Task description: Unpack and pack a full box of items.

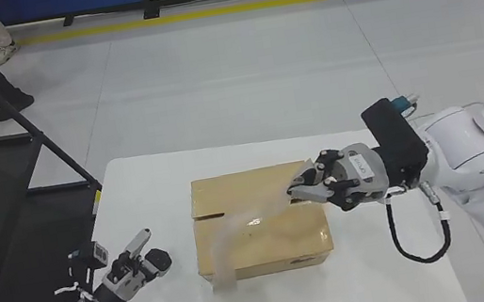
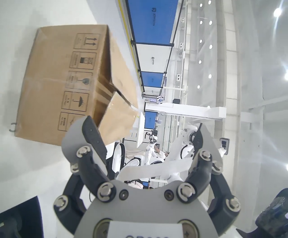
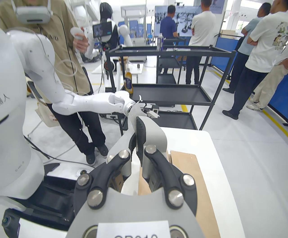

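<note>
On the white table (image 1: 151, 180), the box (image 1: 259, 229) sits barely opened.
Over its top the right gripper (image 1: 309, 183) is pinched tight; the left gripper (image 1: 150, 249) is spread wide just beside it. Unpacking has hardly begun, I'd say.

Box (image 1: 259, 229) on table (image 1: 147, 185), left gripper (image 1: 155, 245) to its left, right gripper (image 1: 297, 186) above its right edge.

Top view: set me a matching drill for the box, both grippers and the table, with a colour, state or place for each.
1. box
2. left gripper
3. right gripper
4. table

A. shut, over the box
B. white, bearing the box
C. open, beside the box
D. brown, mid-table

Pairs: 1-D, 2-C, 3-A, 4-B.
</note>
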### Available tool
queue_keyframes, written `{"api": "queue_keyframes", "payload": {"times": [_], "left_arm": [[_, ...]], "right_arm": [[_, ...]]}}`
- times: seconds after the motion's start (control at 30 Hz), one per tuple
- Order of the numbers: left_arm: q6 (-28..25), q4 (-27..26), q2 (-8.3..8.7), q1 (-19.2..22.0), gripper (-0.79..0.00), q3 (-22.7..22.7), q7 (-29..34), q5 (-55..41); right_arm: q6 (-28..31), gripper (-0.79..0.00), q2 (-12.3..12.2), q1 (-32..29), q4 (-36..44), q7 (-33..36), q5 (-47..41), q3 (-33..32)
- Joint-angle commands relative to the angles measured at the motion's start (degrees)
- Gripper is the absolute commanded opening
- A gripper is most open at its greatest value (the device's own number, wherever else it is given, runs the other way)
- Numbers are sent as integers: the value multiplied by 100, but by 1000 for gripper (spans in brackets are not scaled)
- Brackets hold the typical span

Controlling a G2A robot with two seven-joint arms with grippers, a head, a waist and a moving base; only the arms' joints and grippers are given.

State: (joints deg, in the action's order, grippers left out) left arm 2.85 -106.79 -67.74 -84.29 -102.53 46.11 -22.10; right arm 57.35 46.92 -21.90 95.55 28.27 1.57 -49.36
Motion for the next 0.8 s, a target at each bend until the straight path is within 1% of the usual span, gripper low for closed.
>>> {"api": "queue_keyframes", "payload": {"times": [0.0, 0.37, 0.43, 0.63, 0.77], "left_arm": [[-258, -173, -7, -170, 0, -30, -102, -66], [-291, -199, -7, -196, 0, -40, -134, -62], [-305, -220, -9, -196, 0, -11, -162, -51], [-553, -260, -19, -13, 0, 504, -177, 54], [-763, -112, -23, 174, 0, 742, -177, 73]], "right_arm": [[-57, -785, -1, 4, 1, 57, -87, 14], [-57, -785, -1, 4, 1, 57, -87, 14], [-215, -785, 18, -78, 131, -69, -76, 21], [-608, -785, 148, -64, 252, -545, -70, 29], [-965, -785, 251, 12, 357, -793, -99, 65]]}}
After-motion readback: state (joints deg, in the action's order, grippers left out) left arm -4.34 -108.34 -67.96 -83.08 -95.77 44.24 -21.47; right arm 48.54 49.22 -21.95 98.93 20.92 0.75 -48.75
